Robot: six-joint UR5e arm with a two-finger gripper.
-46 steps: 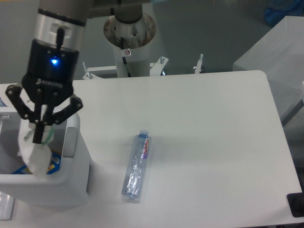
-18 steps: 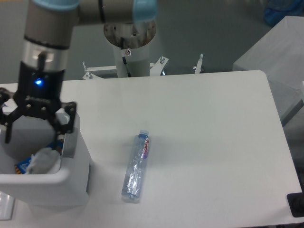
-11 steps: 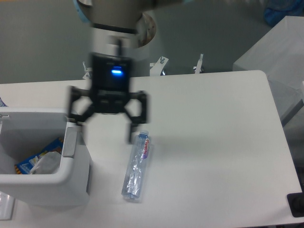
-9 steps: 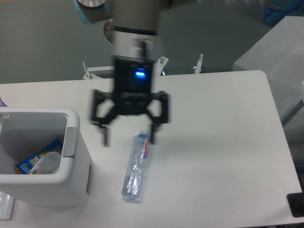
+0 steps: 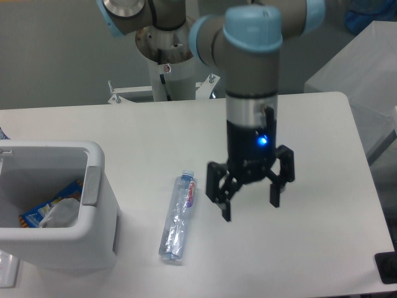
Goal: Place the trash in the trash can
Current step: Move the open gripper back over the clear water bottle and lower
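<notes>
A crushed clear water bottle [image 5: 178, 215] with a pale blue cap and red-white label lies flat on the white table, cap pointing away. The white trash can [image 5: 93, 239] stands at the front left. Inside it rest a crumpled translucent wrapper [image 5: 61, 212] and a blue-and-yellow packet [image 5: 38, 215]. My gripper [image 5: 250, 207] hangs open and empty over the table, a little to the right of the bottle and apart from it, fingers pointing down.
A grey box [image 5: 358, 74] stands off the table's right edge. The arm's white base column [image 5: 169, 68] rises behind the table's far edge. A dark object [image 5: 387, 269] sits at the front right corner.
The gripper let the wrapper drop into the trash can, then swung right across the table, past the bottle, and turned. The bottle has not moved.
</notes>
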